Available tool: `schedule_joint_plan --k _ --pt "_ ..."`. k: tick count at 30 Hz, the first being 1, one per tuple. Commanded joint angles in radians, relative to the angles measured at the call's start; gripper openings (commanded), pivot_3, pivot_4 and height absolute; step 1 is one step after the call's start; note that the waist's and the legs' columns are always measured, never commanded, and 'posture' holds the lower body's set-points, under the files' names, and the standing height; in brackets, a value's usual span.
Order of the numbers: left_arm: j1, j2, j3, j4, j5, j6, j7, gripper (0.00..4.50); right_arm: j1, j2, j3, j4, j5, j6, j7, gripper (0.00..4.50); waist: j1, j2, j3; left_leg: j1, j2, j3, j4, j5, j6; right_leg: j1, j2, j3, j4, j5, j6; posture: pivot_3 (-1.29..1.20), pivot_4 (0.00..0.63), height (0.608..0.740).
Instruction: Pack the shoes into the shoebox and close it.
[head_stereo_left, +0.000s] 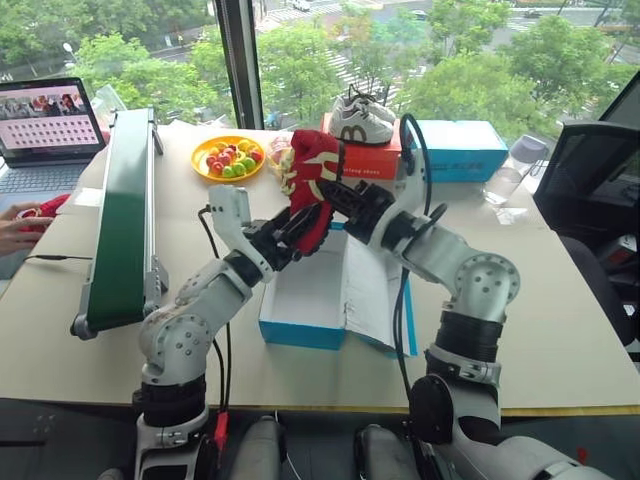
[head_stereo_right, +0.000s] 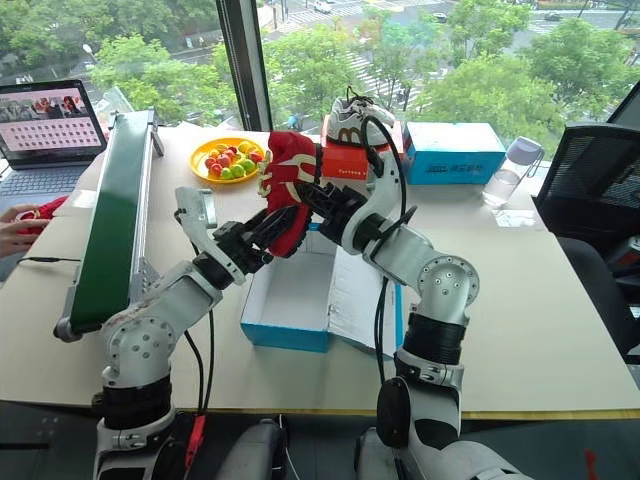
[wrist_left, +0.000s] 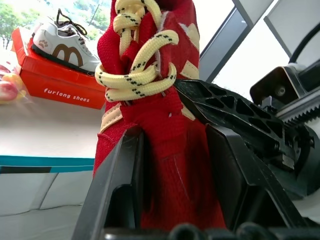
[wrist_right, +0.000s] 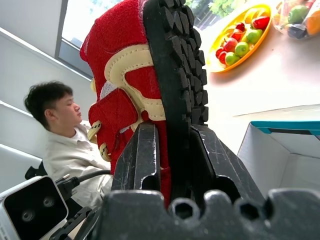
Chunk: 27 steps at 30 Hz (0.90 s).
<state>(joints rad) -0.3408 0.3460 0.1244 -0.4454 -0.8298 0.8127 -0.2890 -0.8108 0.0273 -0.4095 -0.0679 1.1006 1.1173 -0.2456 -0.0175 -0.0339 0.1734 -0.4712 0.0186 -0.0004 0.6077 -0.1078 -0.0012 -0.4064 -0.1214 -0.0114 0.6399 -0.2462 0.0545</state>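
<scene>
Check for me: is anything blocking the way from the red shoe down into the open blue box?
Nothing visible. The red shoe hangs in both grippers, left and right, right above the blue box, whose white inside looks empty, its lid folded open to the right.

Bright daylight from the window (head_stereo_left: 300, 60) behind; sharp head views, wrist-view foregrounds slightly soft

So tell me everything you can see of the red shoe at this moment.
The red shoe is a small sneaker of fuzzy red fabric with pale cream side trim, thick cream laces flecked black, and a black lugged sole. It hangs in the air above the open blue shoebox, standing roughly on end. The left gripper straddles its upper; the right gripper is clamped across its sole edge.
</scene>
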Motion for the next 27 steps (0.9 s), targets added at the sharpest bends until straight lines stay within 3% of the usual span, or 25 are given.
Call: schedule_joint_plan --k 1,4,10,18,27 --pt "0.08 0.17 0.048 -0.065 0.001 -0.007 -0.169 2.0 -0.03 -0.033 0.002 -0.012 0.036 0.039 -0.06 0.69 -0.004 0.001 0.0 0.0 0.0 0.0 -0.001 0.0 0.0 0.0 0.0 0.0 0.0 0.0 -0.001 0.0 0.15 0.731" --pt "0.133 0.284 0.08 -0.088 -0.027 -0.015 -0.279 2.0 -0.01 -0.04 -0.006 0.017 0.092 0.094 -0.095 0.69 -0.005 0.001 0.001 0.0 0.002 0.0 -0.002 0.0 0.0 -0.002 0.001 0.0 0.001 -0.001 -0.002 0.0 0.15 0.731" --pt "0.184 0.393 0.089 -0.103 0.002 -0.032 -0.376 2.0 0.026 -0.044 0.039 0.013 0.12 0.182 -0.135 0.69 0.0 0.004 0.003 0.0 0.004 0.001 -0.002 0.0 0.0 -0.002 0.003 0.0 -0.001 -0.002 -0.003 0.0 0.15 0.731" --pt "0.213 0.441 0.123 -0.116 0.019 -0.039 -0.405 2.0 0.138 -0.02 0.126 -0.013 0.064 0.284 -0.231 0.69 0.0 0.005 0.003 -0.004 0.013 0.002 -0.002 0.0 0.0 -0.005 0.011 0.0 -0.004 0.0 -0.008 0.0 0.15 0.731" --pt "0.247 0.555 0.183 -0.096 0.077 -0.065 -0.486 2.0 0.174 0.037 0.124 -0.042 -0.026 0.309 -0.324 0.69 -0.003 0.005 0.003 -0.004 0.016 0.004 -0.002 0.0 0.0 -0.012 0.013 0.002 0.001 -0.001 -0.011 0.0 0.15 0.731"
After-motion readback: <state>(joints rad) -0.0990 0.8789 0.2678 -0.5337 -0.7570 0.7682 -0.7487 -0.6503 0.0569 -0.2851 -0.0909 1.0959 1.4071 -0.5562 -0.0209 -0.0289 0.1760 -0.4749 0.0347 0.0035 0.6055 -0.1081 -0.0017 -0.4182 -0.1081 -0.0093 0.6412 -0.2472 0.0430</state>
